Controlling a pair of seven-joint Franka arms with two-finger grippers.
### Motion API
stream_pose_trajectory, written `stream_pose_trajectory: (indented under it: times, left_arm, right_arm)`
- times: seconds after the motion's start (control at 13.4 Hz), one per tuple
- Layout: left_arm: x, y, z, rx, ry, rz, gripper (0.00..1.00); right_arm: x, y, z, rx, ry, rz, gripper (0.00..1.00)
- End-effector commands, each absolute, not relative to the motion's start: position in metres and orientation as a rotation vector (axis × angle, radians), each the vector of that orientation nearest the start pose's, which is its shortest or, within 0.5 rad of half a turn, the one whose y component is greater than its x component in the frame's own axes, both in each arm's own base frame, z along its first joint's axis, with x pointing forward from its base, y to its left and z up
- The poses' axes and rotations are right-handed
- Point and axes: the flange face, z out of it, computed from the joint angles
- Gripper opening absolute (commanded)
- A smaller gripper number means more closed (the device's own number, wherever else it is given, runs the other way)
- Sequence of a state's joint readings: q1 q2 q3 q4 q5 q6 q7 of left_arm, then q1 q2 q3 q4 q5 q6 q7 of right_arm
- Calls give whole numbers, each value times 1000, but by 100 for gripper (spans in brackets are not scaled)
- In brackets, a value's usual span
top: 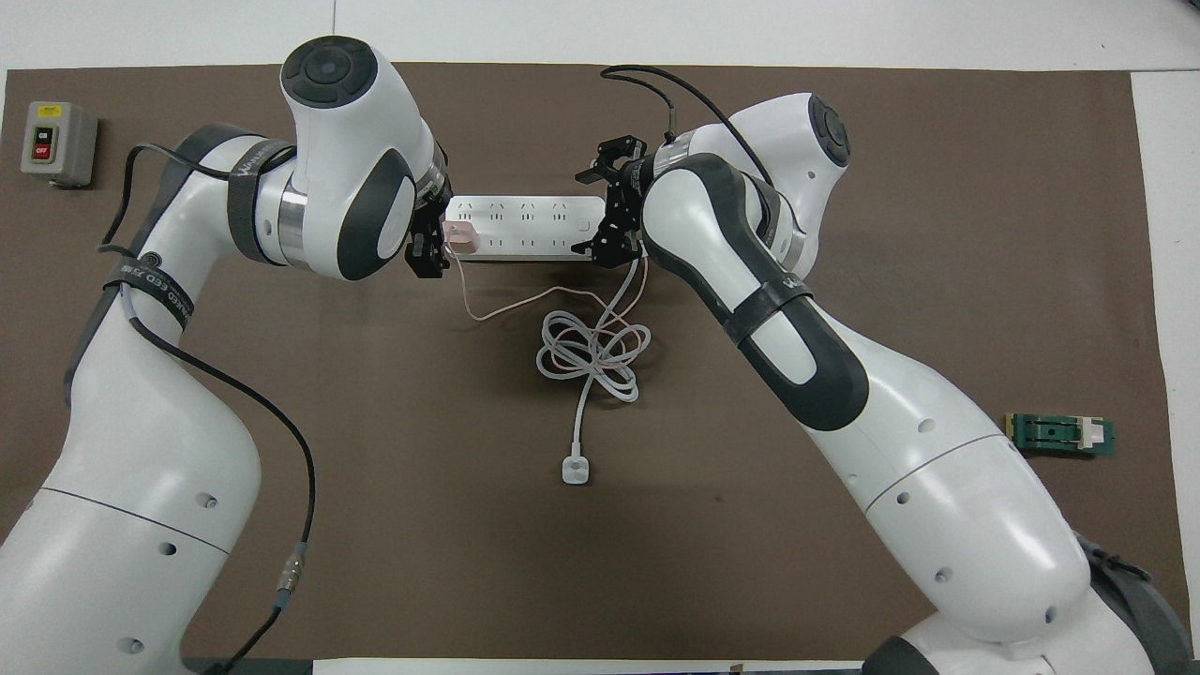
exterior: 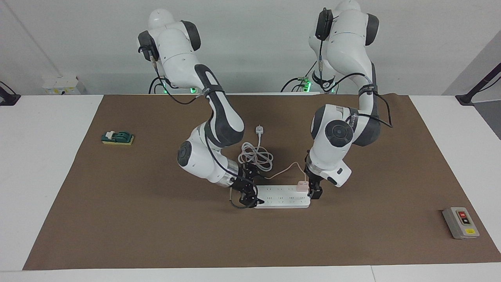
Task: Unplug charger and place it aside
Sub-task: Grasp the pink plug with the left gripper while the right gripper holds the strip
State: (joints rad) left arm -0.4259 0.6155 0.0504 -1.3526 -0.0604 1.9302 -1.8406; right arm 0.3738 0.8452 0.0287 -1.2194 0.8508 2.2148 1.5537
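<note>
Left gripper (exterior: pixel 314 192) down beside charger (exterior: pixel 301 186), finger state unclear | right gripper (exterior: pixel 247 197) spread, nearing power strip (exterior: pixel 282 196) end | charger plugged in; unplugging and setting aside remain.

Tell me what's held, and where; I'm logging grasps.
Nothing is held. Left end effector is beside the pale pink cube charger plugged in the long white power strip; right end effector at its other end.

Bright, even light from above; both views sharp. Soft dark shadows pool on the brown mat (exterior: pixel 156 219) beneath the arms, without glare.
</note>
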Motion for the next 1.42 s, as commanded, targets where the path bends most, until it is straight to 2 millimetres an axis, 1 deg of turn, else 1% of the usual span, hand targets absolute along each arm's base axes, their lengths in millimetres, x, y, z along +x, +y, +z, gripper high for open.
stream_pose_trajectory:
  times: [0.0, 0.07, 0.15, 0.52, 0.6, 0.67, 0.75, 0.97, 1.05, 1.2, 1.27, 1.34]
  left_arm:
    - [671, -282, 352, -2303, -2104, 16, 100]
    - [671, -284, 350, -2308, -2100, 11, 100]
    - [671, -284, 349, -2310, -2089, -10, 100]
    - [668, -288, 347, -2316, -2070, -21, 100]
    - [668, -288, 346, -2316, -2070, -21, 100]
    - [668, -289, 344, -2317, -2065, -19, 95]
    - [668, -289, 340, -2314, -2059, -15, 95]
    - [669, -287, 341, -2330, -2046, -19, 91]
    - [669, -287, 341, -2337, -2039, -22, 88]
    - [670, -289, 343, -2354, -2039, -27, 78]
    - [670, -288, 342, -2351, -2039, -27, 72]
    - [670, -288, 342, -2353, -2036, -29, 69]
  right_arm:
    - [724, 336, 268, -1694, 1820, 797, 100]
    - [724, 335, 265, -1708, 1819, 826, 100]
    - [724, 335, 266, -1714, 1814, 830, 100]
    - [726, 334, 262, -1739, 1789, 825, 100]
    - [724, 335, 258, -1752, 1780, 823, 100]
    - [722, 339, 256, -1763, 1772, 821, 100]
    - [721, 339, 255, -1767, 1771, 824, 100]
    - [718, 345, 254, -1783, 1757, 808, 100]
    - [717, 345, 251, -1792, 1752, 805, 100]
    - [714, 352, 250, -1809, 1733, 795, 100]
    - [716, 350, 249, -1804, 1729, 766, 100]
    - [714, 349, 243, -1808, 1729, 762, 100]
